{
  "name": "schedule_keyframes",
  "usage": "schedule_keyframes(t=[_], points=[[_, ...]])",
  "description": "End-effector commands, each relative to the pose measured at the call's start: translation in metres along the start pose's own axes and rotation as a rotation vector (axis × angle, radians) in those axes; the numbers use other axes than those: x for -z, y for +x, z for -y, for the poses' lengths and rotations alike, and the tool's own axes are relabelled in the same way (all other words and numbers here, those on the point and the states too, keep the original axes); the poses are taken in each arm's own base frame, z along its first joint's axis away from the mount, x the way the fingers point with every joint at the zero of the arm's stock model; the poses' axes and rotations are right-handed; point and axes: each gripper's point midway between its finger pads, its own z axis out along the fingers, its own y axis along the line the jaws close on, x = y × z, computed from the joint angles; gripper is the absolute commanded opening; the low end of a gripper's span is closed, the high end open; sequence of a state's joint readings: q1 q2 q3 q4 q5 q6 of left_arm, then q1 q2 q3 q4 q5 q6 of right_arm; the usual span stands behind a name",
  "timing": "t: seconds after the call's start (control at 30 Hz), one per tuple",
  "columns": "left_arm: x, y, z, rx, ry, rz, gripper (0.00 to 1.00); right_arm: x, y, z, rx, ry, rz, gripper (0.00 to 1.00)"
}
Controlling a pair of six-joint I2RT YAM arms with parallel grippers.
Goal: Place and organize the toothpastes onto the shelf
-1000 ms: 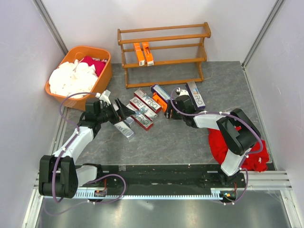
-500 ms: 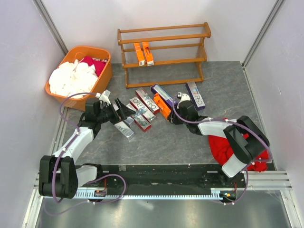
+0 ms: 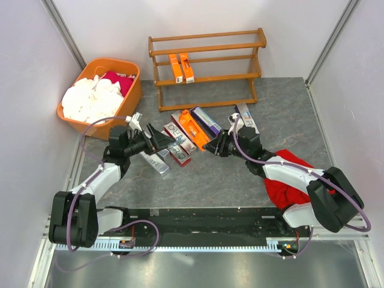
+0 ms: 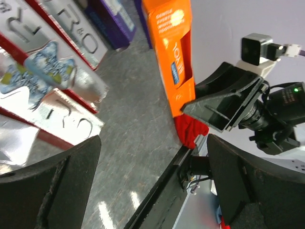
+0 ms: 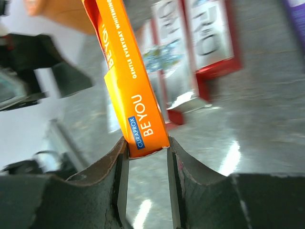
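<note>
In front of the shelf, right jaws pinch an orange carton by its end; left jaws stand wide apart. The right arm half hides the red cloth.

The toothpaste carton between the dark grey fingers is bright orange with white lettering and a small blue label. Red-and-silver cartons lie on the mottled grey bench. The shelf is orange-brown.
</note>
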State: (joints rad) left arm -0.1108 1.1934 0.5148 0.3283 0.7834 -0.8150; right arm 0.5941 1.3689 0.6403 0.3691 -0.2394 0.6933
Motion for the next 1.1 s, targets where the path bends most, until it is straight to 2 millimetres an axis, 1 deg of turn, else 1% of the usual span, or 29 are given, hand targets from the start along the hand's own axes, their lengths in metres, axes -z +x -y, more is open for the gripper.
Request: schedule_keyframes(t=[0.0,0.1,0.13,0.17,0.2,0.27,0.33,0.37,0.4,0.43,0.5,0.53,0.6,0.63,0.67,0.7,0.73,0.8,0.83,0.9,0.93,1.0,1.03,1.07], points=[[-0.008,-0.008,0.041,-0.059,0.139,0.018,1.00,0.010,0.001,-0.058,-0.123,-0.267,-0.036,0.28],[-0.022,-0.001,0.051,-0.073,0.154,-0.007,1.00,0.013,0.005,-0.072,-0.153,-0.330,-0.056,0.28],[-0.027,0.005,0.054,-0.072,0.163,-0.027,1.00,0.014,0.007,-0.076,-0.157,-0.347,-0.064,0.28],[-0.031,0.005,0.056,-0.074,0.166,-0.027,1.00,0.015,0.006,-0.081,-0.159,-0.371,-0.060,0.28],[-0.037,0.009,0.052,-0.061,0.160,-0.041,1.00,0.015,0.009,-0.085,-0.178,-0.390,-0.078,0.28],[-0.043,0.011,0.058,-0.063,0.183,-0.049,0.98,0.019,0.009,-0.095,-0.191,-0.438,-0.076,0.28],[-0.048,0.016,0.059,-0.051,0.194,-0.062,0.95,0.019,0.017,-0.100,-0.225,-0.464,-0.113,0.29],[-0.049,0.014,0.062,-0.062,0.210,-0.052,0.93,0.019,0.017,-0.103,-0.226,-0.484,-0.115,0.29],[-0.049,0.013,0.063,-0.061,0.214,-0.043,0.92,0.017,0.024,-0.101,-0.245,-0.482,-0.137,0.29],[-0.048,0.011,0.065,-0.067,0.221,-0.028,0.90,0.019,0.030,-0.101,-0.278,-0.491,-0.165,0.29],[-0.046,0.011,0.067,-0.077,0.234,-0.009,0.85,0.020,0.033,-0.103,-0.304,-0.525,-0.169,0.30],[-0.043,0.010,0.070,-0.088,0.244,0.004,0.81,0.022,0.039,-0.102,-0.342,-0.530,-0.194,0.31],[-0.040,0.009,0.074,-0.099,0.260,0.021,0.75,0.022,0.041,-0.102,-0.355,-0.562,-0.197,0.32],[-0.039,0.008,0.075,-0.100,0.263,0.029,0.71,0.022,0.045,-0.099,-0.370,-0.560,-0.201,0.34],[-0.037,0.008,0.076,-0.102,0.266,0.038,0.71,0.024,0.044,-0.100,-0.382,-0.576,-0.194,0.35],[-0.036,0.007,0.078,-0.099,0.270,0.042,0.68,0.023,0.046,-0.098,-0.392,-0.574,-0.194,0.36],[-0.036,0.007,0.077,-0.096,0.270,0.043,0.56,0.024,0.048,-0.096,-0.397,-0.572,-0.195,0.38],[-0.036,0.007,0.079,-0.088,0.276,0.043,0.47,0.025,0.046,-0.098,-0.399,-0.582,-0.180,0.41],[-0.036,0.007,0.079,-0.085,0.277,0.043,0.44,0.026,0.046,-0.097,-0.398,-0.578,-0.175,0.44],[-0.037,0.008,0.079,-0.068,0.276,0.037,0.44,0.026,0.043,-0.097,-0.373,-0.574,-0.152,0.48],[-0.037,0.008,0.079,-0.060,0.277,0.036,0.44,0.025,0.046,-0.095,-0.367,-0.552,-0.160,0.53],[-0.039,0.009,0.078,-0.040,0.277,0.024,0.43,0.024,0.044,-0.095,-0.309,-0.535,-0.139,0.58],[-0.039,0.010,0.079,-0.039,0.287,0.023,0.43,0.021,0.050,-0.092,-0.306,-0.495,-0.159,0.63],[-0.039,0.010,0.079,-0.035,0.291,0.019,0.43,0.023,0.047,-0.094,-0.286,-0.483,-0.147,0.65]])
